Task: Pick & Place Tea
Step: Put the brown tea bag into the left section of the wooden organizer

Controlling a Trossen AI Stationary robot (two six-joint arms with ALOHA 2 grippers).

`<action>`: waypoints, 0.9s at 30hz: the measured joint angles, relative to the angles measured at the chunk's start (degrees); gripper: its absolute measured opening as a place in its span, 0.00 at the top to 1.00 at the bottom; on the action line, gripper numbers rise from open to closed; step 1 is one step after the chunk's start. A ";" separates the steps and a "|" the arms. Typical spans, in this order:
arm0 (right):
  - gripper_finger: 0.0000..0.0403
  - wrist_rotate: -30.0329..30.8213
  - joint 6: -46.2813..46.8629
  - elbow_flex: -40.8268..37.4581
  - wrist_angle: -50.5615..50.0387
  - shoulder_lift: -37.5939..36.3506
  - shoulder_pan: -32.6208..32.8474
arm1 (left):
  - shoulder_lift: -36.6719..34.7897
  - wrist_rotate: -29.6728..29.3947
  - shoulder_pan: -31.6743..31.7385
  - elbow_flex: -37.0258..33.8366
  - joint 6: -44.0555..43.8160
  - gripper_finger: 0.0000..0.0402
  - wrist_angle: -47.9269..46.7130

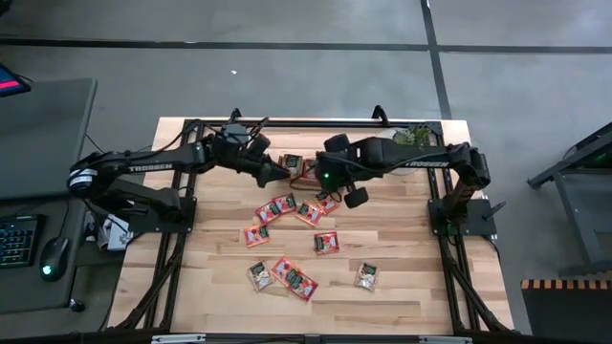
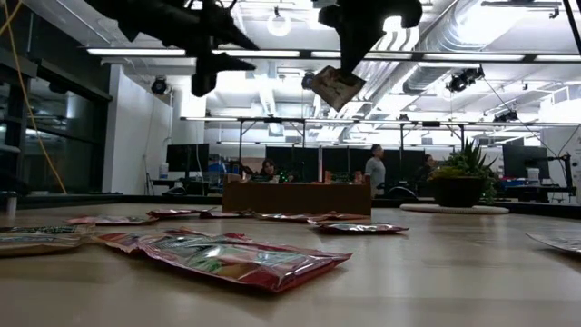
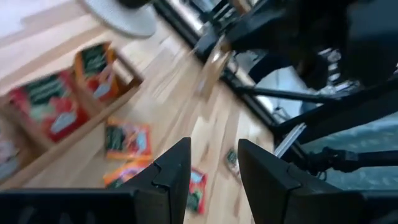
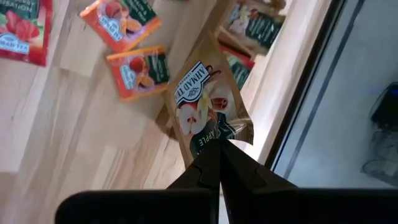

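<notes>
Above the wooden table [image 1: 402,277], right end effector [image 4: 219,163] pinches a beige tea sachet [image 4: 208,109]; left end effector [image 3: 211,171] gapes empty.

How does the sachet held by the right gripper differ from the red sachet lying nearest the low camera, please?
The held sachet is pale brown with an apple picture and hangs in the air, pinched at one edge by the shut right gripper. The red sachet lies flat on the table, untouched. Both are small flat tea packets.

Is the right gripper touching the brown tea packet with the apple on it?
Touching. The right wrist view shows the right gripper pinched shut on the brown apple tea sachet's edge.
</notes>
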 joint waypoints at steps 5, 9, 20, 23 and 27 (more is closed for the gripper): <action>1.00 0.32 -1.02 -1.22 1.42 0.07 1.16 | 3.21 2.20 0.00 0.00 -0.25 0.67 7.81; 1.00 0.07 -1.19 -2.00 2.66 0.09 1.39 | 6.55 4.21 -0.15 1.55 -0.28 0.67 11.62; 1.00 -0.58 2.03 -2.00 3.70 0.13 0.85 | 18.35 9.69 -0.15 13.77 3.20 0.67 10.10; 1.00 -1.66 3.33 -2.00 3.66 0.13 0.44 | 20.53 11.29 -0.15 16.72 4.87 0.67 7.40; 1.00 -1.90 5.12 -2.00 3.58 0.15 -0.33 | 21.85 12.95 -0.20 19.00 6.26 0.67 4.32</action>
